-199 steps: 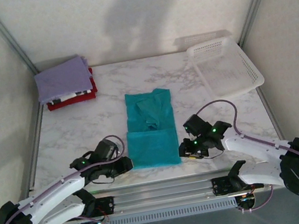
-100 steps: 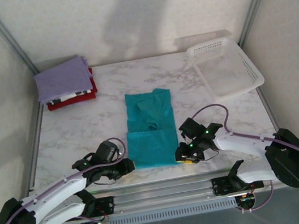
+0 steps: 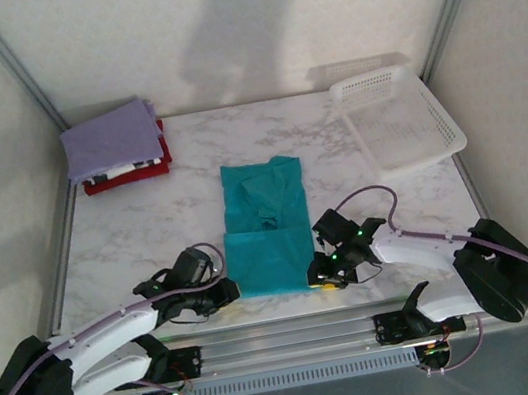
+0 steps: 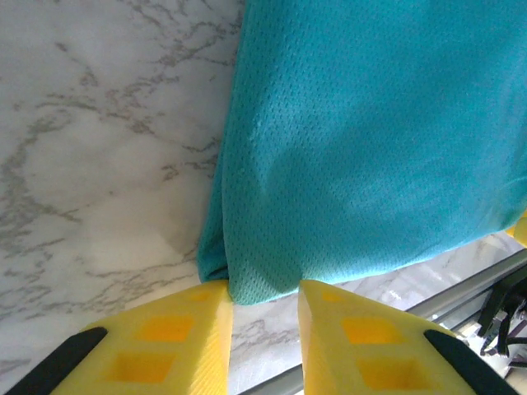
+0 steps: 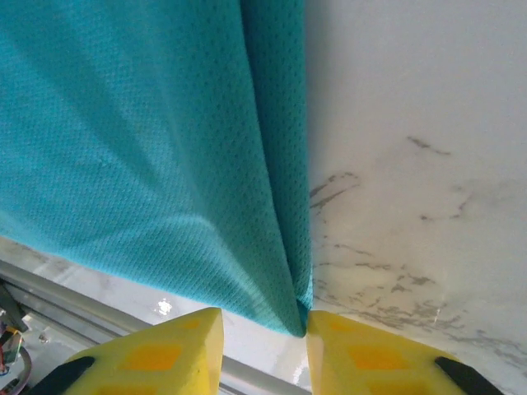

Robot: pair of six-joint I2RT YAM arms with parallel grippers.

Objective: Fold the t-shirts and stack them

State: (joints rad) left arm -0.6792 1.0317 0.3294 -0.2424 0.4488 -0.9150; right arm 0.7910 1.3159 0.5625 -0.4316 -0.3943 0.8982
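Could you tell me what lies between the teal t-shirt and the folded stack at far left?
Nothing: between the teal t-shirt and the folded stack, the top view shows bare marble tabletop.

The t-shirt [image 3: 268, 242] is plain teal, the table [image 3: 138, 229] white marble veined grey.

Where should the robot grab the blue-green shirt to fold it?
Grip the teal t-shirt by its two near corners, coming from the table's near edge. It lies flat and narrow, and each corner sits between the open fingers of the left gripper and right gripper.
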